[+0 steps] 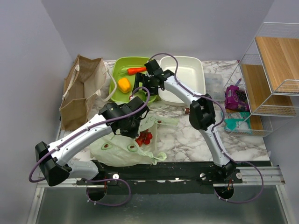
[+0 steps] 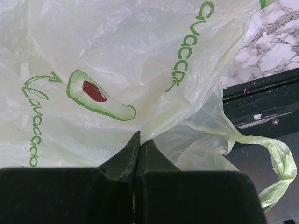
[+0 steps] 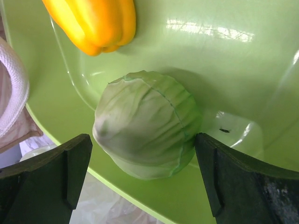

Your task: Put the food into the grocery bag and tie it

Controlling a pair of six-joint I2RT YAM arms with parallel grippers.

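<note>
Pale-green plastic fills your left view: the bag (image 2: 117, 46) lies at the table's (image 1: 187, 140) near edge, tomatoes (image 1: 144, 138) inside, your left gripper (image 2: 137, 140) clenched on a fold of it. Your right gripper (image 3: 142, 140) hangs wide open astride the cabbage (image 3: 145, 126) in the green tub (image 3: 224, 60), with the pepper (image 3: 96, 21) just beside it.

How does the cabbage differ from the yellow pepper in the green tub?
The cabbage is pale green; the pepper is bright yellow. The cabbage is round with veined leaves; the pepper is lobed, smooth and glossy. The cabbage sits between the open fingers of the right hand; the pepper lies beyond it, outside them. Both rest in the green tub.
</note>
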